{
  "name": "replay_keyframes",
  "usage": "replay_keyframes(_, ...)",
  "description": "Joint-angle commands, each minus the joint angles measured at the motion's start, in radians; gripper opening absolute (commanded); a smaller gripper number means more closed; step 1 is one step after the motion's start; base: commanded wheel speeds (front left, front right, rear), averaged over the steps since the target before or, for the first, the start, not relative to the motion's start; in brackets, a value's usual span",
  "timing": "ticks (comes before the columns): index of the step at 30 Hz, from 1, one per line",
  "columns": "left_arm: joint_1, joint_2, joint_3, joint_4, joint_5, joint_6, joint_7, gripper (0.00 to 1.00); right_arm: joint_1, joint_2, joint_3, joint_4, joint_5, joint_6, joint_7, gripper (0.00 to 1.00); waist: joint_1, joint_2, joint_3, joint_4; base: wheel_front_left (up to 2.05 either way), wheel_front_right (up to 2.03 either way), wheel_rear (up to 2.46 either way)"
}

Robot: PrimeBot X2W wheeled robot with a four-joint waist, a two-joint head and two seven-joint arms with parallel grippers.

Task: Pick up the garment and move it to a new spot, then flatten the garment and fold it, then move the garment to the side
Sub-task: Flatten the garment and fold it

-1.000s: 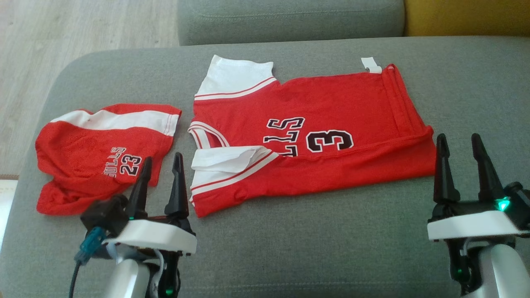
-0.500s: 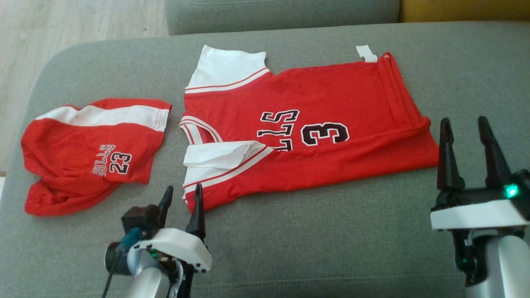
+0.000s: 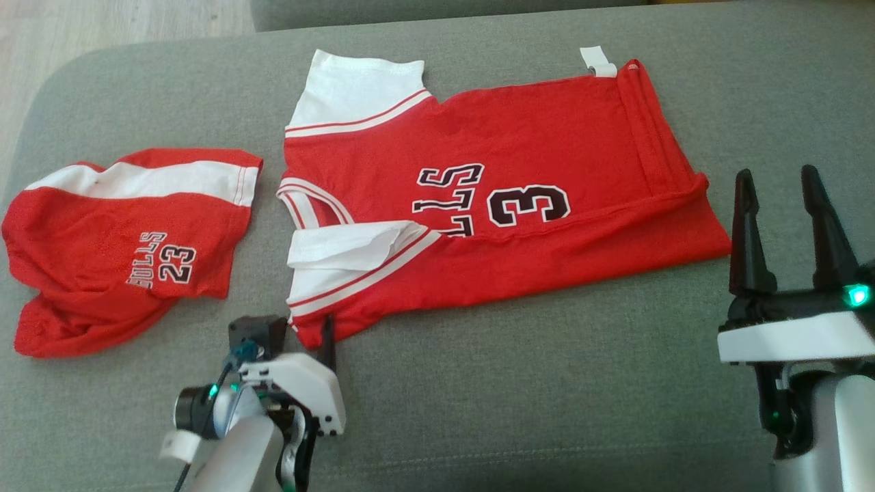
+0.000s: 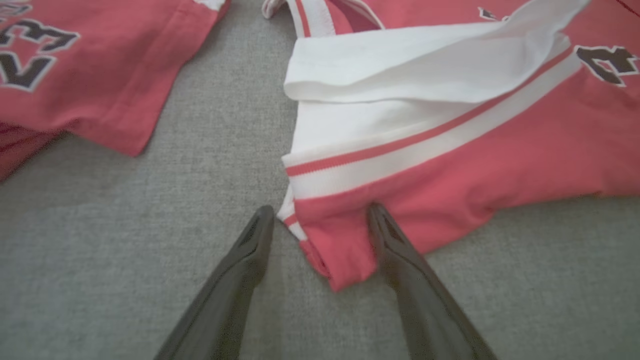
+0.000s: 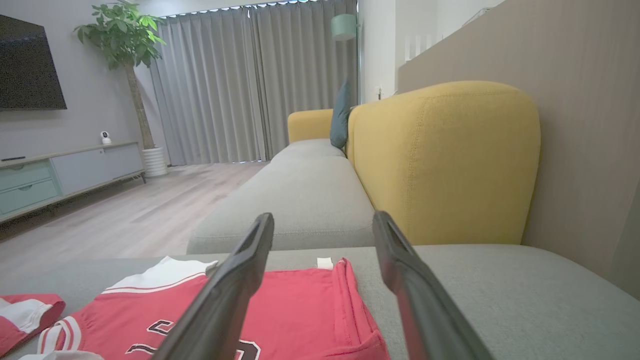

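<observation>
On the grey cushion (image 3: 519, 396) in front of you, the red jersey (image 3: 519, 137) lies mostly flat, collar left, hem right. Its near long edge is folded up over part of the print. The near white sleeve (image 3: 345, 247) is doubled back on itself; the far sleeve (image 3: 355, 89) lies flat. A small white tag (image 3: 597, 60) sticks out at the far right corner.

Your left hand (image 4: 319, 210) is down at the jersey's near left corner, jaws wide apart, gripping nothing. In the left wrist view that corner sits between the fingers. One fingertip (image 4: 260, 225) is over bare cushion just beside the edge; the other (image 4: 382, 225) is against the red fabric. You can't tell whether it presses on the fabric.

Your right hand (image 3: 776, 174) hovers over the near right of the cushion, just right of the jersey's near right corner. Its jaws are spread and empty, fingers pointing away from you.

Matching red shorts (image 3: 116, 239) lie crumpled on the left of the cushion, apart from the jersey. The right wrist view shows a yellow sofa back (image 5: 445, 160) beyond the cushion.
</observation>
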Motion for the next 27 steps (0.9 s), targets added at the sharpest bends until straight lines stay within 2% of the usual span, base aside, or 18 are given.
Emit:
replay_keyframes(1, -0.038, 0.01, 0.018, 0.003, 0.002, -0.013, 0.011, 0.31, -0.039, 0.003, 0.019, -0.03, -0.008, -0.001, 0.028, 1.0, 0.0, 0.0, 0.001, 0.002, 0.0, 0.0, 0.0)
replay_keyframes(2, -0.044, 0.01, 0.015, 0.005, 0.0, -0.02, 0.003, 0.0, -0.041, 0.003, 0.017, -0.024, -0.009, -0.001, 0.044, 1.0, 0.0, 0.0, 0.002, 0.004, 0.0, 0.0, 0.0)
replay_keyframes(7, -0.066, 0.007, 0.017, -0.018, -0.009, -0.03, -0.068, 0.0, -0.051, 0.006, -0.025, 0.04, -0.025, -0.001, 0.145, 1.0, 0.0, 0.0, 0.001, 0.022, 0.0, 0.0, 0.0)
replay_keyframes(15, -0.081, 0.004, -0.005, -0.144, 0.004, -0.049, -0.131, 0.0, -0.145, 0.01, -0.171, 0.275, -0.079, -0.001, 0.316, 1.0, 0.0, 0.0, 0.01, 0.068, 0.0, 0.0, 0.0)
replay_keyframes(23, -0.087, 0.012, -0.023, -0.256, 0.02, -0.048, -0.134, 0.0, -0.262, 0.01, -0.263, 0.472, -0.188, -0.001, 0.385, 1.0, 0.0, 0.0, 0.049, 0.101, 0.0, 0.0, 0.0)
replay_keyframes(27, -0.088, 0.021, -0.027, -0.296, 0.021, -0.045, -0.126, 0.0, -0.304, 0.01, -0.29, 0.538, -0.205, -0.001, 0.416, 1.0, 0.0, 0.0, 0.069, 0.109, 0.0, 0.0, 0.0)
